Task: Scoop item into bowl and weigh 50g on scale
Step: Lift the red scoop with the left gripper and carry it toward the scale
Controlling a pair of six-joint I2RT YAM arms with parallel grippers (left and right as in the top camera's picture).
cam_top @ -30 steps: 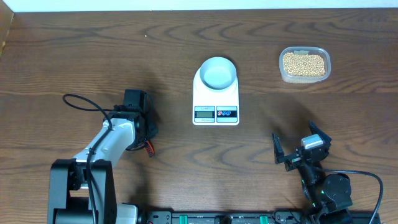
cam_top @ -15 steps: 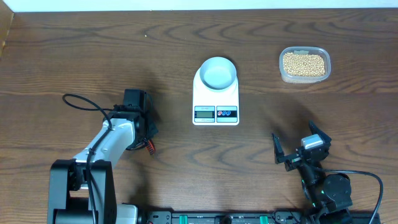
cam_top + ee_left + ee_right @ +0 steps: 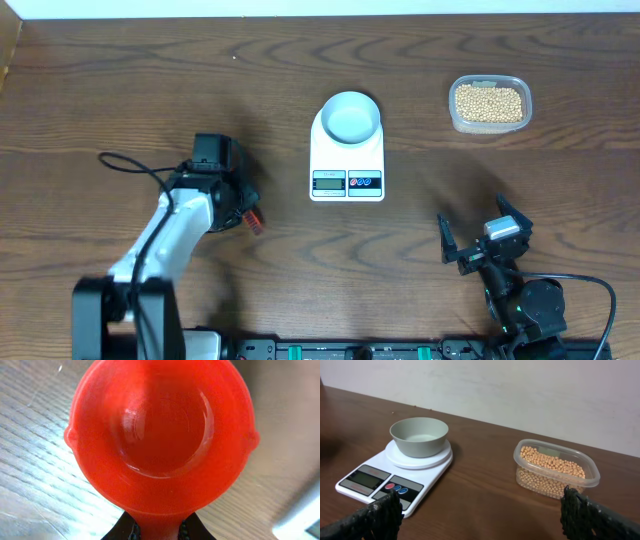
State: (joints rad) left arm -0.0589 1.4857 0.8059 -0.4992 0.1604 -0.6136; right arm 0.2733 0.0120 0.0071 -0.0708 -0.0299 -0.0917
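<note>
Left gripper [image 3: 243, 213] shut tight on handle of red scoop [image 3: 160, 435], low over wood table [image 3: 120, 80], left of scale [image 3: 347, 178]. Right gripper [image 3: 482, 240] wide open, holding nothing. White bowl [image 3: 350, 116] sits on scale. Beans [image 3: 489, 103] lie in clear tub [image 3: 490, 129], well right of scale.

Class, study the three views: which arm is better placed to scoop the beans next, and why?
Left. The left gripper grips the empty red scoop, though it is farther from the tub of beans. The right gripper is nearer the tub but open and holds nothing.
</note>
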